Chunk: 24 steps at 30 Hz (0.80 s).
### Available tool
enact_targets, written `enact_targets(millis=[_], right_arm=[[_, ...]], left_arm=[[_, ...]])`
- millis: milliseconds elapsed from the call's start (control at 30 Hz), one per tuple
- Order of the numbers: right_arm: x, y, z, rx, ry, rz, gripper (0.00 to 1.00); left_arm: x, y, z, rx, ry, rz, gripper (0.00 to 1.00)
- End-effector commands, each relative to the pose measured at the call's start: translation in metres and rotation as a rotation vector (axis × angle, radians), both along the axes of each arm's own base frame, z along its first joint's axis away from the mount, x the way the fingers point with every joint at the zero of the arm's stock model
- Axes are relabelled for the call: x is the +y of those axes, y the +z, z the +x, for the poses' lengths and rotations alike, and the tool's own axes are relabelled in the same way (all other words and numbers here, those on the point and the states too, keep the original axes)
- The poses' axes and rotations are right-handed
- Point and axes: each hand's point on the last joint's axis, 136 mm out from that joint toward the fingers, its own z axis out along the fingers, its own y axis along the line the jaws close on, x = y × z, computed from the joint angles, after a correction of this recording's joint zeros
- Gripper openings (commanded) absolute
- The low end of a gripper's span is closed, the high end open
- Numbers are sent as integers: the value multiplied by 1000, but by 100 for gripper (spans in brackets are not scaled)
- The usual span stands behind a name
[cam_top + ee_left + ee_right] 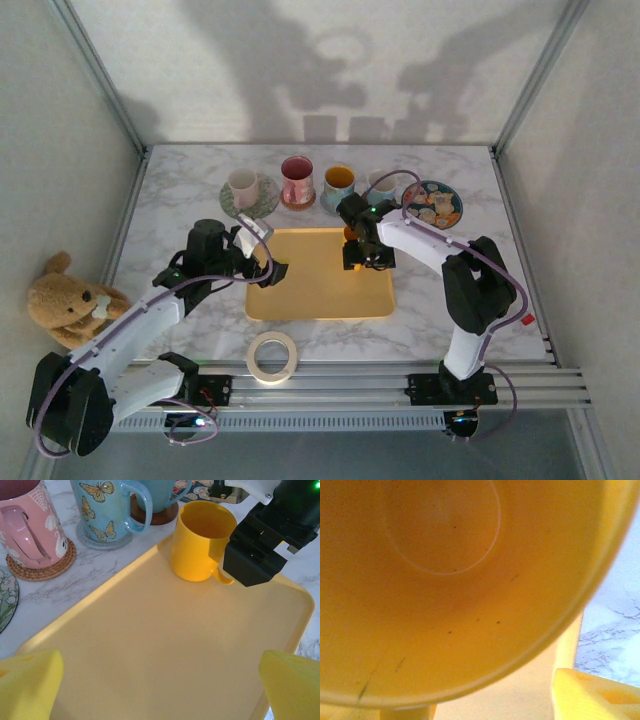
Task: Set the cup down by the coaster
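On tray (150,645) corner: cup (197,542) upright; right gripper (240,566) at handle

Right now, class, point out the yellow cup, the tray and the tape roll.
yellow cup (196,555), left wrist view, outer wall.
tray (150,645), left wrist view, bare floor.
tape roll (273,377), top view, near rim.

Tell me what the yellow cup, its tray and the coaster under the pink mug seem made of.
Yellow cup: likely plastic, matte; uniform colour, thin wall, fine scuffs inside. Tray: probably the same plastic, smooth with a soft sheen and a moulded rim. Coaster under the pink mug: woven plant fibre or cord, judging by its coiled brown rings.
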Motion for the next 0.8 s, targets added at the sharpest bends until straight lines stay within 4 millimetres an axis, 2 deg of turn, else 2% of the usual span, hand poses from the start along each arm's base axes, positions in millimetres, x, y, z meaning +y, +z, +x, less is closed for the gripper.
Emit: enact_targets(millis=[0,233,333,767], right_arm=[[9,13,2,-16,68,54,75],[17,5,7,5,53,70,67],[15,2,10,4,34,53,61],[9,-9,14,-13,-6,16,47]], left_arm=[[-2,13,5,-22,-6,-26,100],[-2,15,7,-22,-7,-26,100],[-2,14,7,-18,-7,-23,100],[-3,11,8,-9,-7,-26,100]])
